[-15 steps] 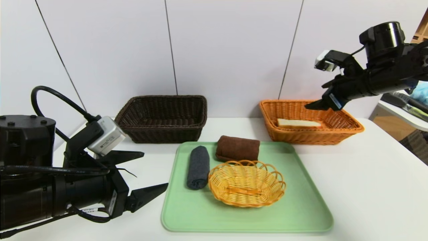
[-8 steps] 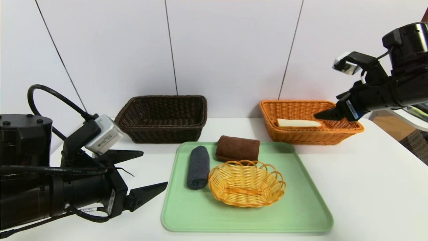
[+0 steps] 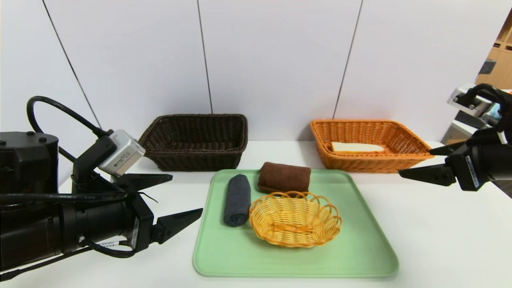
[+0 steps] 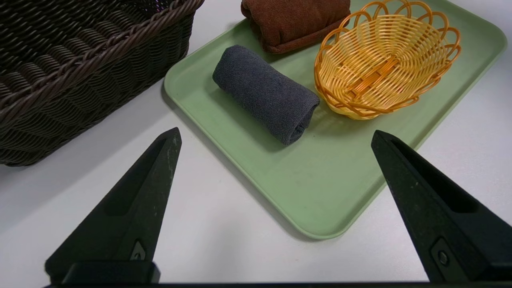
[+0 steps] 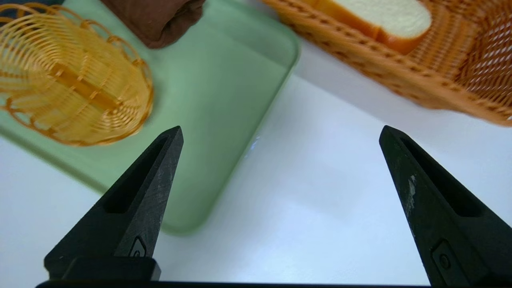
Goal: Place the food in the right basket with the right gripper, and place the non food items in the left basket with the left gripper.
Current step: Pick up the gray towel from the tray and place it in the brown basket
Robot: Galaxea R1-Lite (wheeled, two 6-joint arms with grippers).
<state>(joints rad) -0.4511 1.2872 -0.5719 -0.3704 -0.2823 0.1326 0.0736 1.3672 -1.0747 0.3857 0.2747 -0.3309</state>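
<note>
Right pincer (image 3: 418,162) apart, empty, beside orange wicker basket (image 3: 404,154) holding white bread slice (image 3: 354,147). Left pincer (image 3: 172,198) apart, empty; rolled grey towel (image 3: 237,200) and folded brown towel (image 3: 285,177) just ahead on green plastic tray (image 3: 360,256). Risk: towel unrolling under an off-centre pinch.

Showing gripper (image 5: 280,134) gaping over table (image 5: 320,180); tray (image 5: 224,100), yellow basket (image 5: 72,88), brown towel (image 5: 160,18), bread (image 5: 380,16) lying in orange basket (image 5: 400,76).

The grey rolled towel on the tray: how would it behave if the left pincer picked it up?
The grey rolled towel looks soft, so it would probably compress under a pinch. Its loose spiral end suggests it may unroll or sag when lifted. Being cylindrical on the smooth green tray, it could roll if nudged sideways.
</note>
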